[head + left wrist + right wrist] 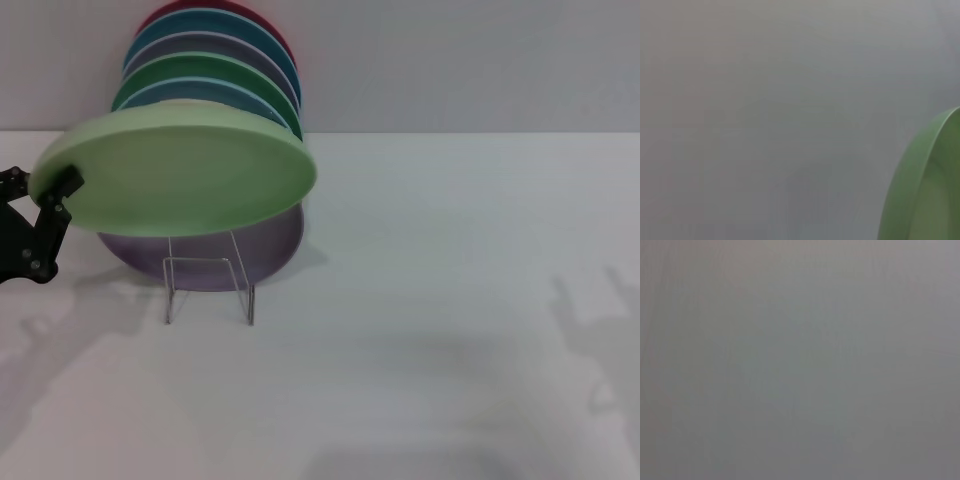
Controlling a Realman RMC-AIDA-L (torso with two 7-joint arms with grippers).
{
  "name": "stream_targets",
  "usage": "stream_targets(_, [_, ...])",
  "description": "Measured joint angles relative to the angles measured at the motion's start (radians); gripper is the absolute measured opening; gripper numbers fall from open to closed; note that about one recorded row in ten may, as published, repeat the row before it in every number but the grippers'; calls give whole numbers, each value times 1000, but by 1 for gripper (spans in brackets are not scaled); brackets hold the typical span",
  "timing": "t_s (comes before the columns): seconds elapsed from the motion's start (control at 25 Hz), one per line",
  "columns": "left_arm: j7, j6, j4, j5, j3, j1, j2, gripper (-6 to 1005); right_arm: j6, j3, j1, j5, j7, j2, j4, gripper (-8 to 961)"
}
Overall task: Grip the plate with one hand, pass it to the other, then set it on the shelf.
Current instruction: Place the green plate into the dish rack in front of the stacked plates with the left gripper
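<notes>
The plate (180, 175) hangs in the air at the left of the head view, in front of a row of plates standing on edge in the rack (208, 288). It covers most of that row. Only the top rims of the red (215, 8), blue, lilac-grey, dark green and second blue plates (200, 72) show above it, and the lower half of a lilac plate (215, 255) shows below it. Of the rack, only the thin front loop and its two legs can be made out on the white table (430, 330). The rest is see-through or hidden behind the plates.

The plate is tipped, its hollow inner face turned toward the camera and its near rim lower than its far rim. Its long axis runs left to right, rising slightly toward the right. It sits above the rack loop, apart from it.

The left gripper (62, 190) enters from the left edge, with most of the arm cut off. One black finger (68, 182) lies on the plate's left rim, and the jaws pinch that rim, so the plate stretches away to the right of the gripper. The left wrist view shows only a curved green slice of the plate (920, 190) against plain grey, with no fingers.

The right gripper shows in no view. Its wrist camera gives only flat grey.
</notes>
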Motion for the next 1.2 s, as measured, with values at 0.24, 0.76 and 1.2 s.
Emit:
stream_targets(0.24, [6, 1, 38, 0, 8, -22, -4, 120, 2, -17, 4, 0, -3, 0, 0, 677])
stream_targets(0.76, [12, 4, 88, 0, 27, -50, -14, 126, 2, -25, 5, 0, -9, 0, 0, 677])
stream_targets(1.2, [6, 2, 128, 0, 40, -66, -26, 130, -4, -38, 3, 1, -9, 0, 5, 677])
